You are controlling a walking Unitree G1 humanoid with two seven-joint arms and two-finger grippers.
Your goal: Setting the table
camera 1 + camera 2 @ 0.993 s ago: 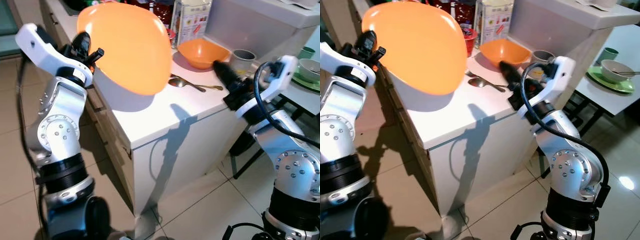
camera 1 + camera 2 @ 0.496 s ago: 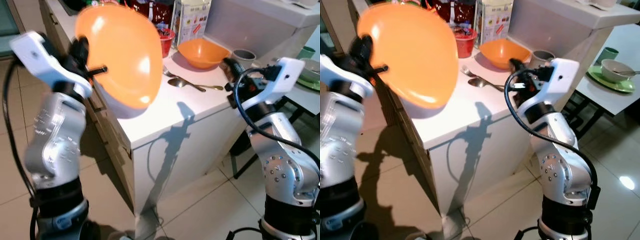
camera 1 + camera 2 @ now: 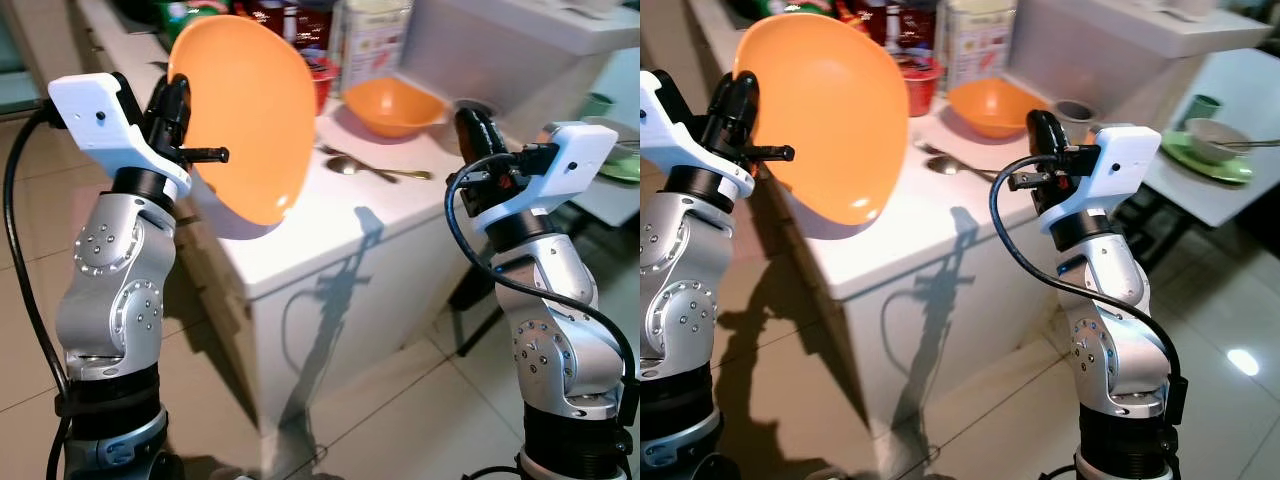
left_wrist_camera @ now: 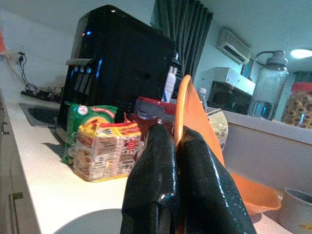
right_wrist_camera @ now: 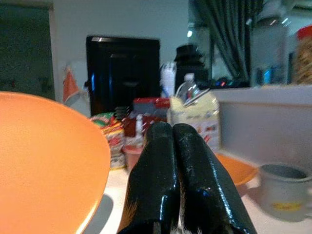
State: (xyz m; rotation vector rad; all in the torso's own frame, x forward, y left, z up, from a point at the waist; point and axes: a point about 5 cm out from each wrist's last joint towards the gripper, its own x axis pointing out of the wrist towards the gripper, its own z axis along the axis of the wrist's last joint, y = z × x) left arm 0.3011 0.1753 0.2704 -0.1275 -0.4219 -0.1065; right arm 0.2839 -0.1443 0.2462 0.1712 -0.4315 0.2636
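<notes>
L gripper (image 3: 172, 108) is clamped on the rim of a big orange plate (image 3: 245, 115), fingers (image 4: 168, 165) pinching it edge-on, so the plate stands nearly upright, tilted, its lower edge just above the near part of the white counter (image 3: 300, 240). L arm is raised, elbow bent, beside the counter's near-left corner. R gripper (image 3: 1040, 128) is up at the counter's right edge, fingers (image 5: 170, 165) pressed together, holding nothing; R forearm upright, w/ a black cable looping off the wrist. Counter's near end is bare. Farther back lie a spoon (image 3: 345, 165) and an orange bowl (image 3: 393, 105), w/ a grey mug (image 5: 285, 190) beside it. Tiled floor (image 3: 400, 420) lies open below.
</notes>
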